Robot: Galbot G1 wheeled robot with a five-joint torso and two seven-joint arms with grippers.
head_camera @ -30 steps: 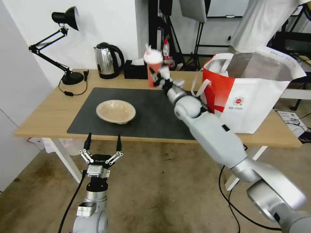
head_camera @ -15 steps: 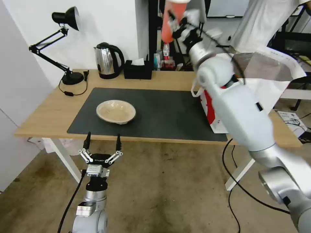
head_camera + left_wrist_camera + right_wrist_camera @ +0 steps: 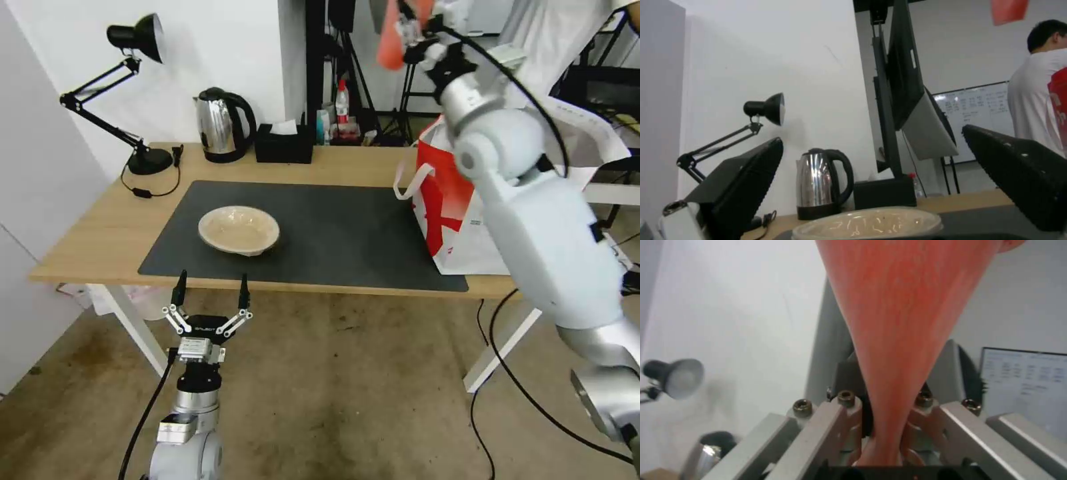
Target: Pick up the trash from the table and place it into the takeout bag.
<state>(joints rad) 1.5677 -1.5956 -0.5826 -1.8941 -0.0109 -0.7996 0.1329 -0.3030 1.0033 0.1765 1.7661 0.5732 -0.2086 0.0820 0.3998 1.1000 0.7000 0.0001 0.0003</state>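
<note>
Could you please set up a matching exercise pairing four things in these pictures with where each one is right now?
Things:
1. red drink cup
2. shallow beige bowl
3. takeout bag
4. left hand

Places:
A. on the dark grey mat
B. just in front of the table's near edge, fingers apart, holding nothing
C. gripped in the right hand, raised high above the table
D. standing on the table beside the mat's edge

Pairs: 1-C, 2-A, 3-D, 4-B
</note>
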